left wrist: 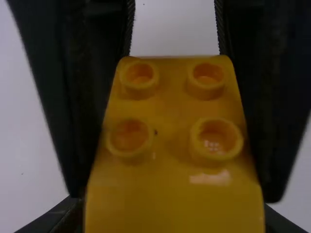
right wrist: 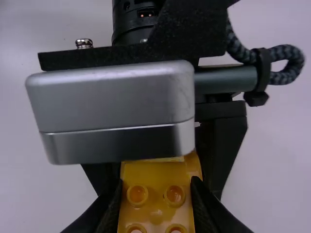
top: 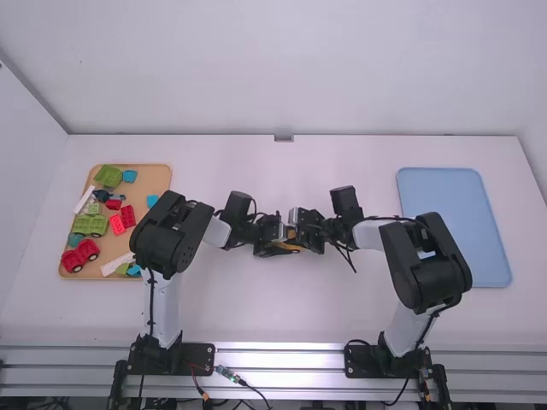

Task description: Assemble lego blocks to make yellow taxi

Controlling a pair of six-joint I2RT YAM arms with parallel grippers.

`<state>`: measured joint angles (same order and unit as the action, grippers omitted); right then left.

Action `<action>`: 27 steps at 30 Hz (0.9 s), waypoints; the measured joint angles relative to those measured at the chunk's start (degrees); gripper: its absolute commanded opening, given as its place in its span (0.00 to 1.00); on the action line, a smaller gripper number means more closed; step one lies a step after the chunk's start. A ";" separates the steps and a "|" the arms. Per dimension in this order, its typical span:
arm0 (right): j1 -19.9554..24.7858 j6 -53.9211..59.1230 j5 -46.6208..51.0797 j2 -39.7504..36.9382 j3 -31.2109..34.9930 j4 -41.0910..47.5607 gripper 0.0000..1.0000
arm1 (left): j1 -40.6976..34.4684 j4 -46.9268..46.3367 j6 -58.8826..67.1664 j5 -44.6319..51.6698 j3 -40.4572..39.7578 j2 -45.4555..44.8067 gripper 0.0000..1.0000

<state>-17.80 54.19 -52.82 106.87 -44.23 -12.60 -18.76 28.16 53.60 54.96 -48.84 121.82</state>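
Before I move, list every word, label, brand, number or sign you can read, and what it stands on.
None that I can read.
Yellow plastic studded block: no lettering seen, only pale dots in one stud.
Silver box-shaped housing: no lettering seen on the face shown.
Coloured plastic toy pieces on the tan tray: too small to tell.

Blocks (top: 90, 225) on tray (top: 155, 178), far left

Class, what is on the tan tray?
Green blocks, red blocks, blue blocks and white pieces, among others. The left arm covers part of the tray; what lies there cannot be told.
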 measured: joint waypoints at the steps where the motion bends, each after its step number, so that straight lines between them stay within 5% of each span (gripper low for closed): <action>1: -0.02 0.02 0.00 0.00 0.00 -0.63 0.00 | 0.00 -0.13 -0.04 0.13 -0.02 0.00 0.01; 27: -0.02 0.17 -1.53 1.03 0.48 -2.03 0.00 | 0.02 3.32 -2.19 4.90 -0.02 2.69 0.02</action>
<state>-17.82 54.37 -54.35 107.90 -43.75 -14.63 -18.74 31.48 51.42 59.86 -48.86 124.51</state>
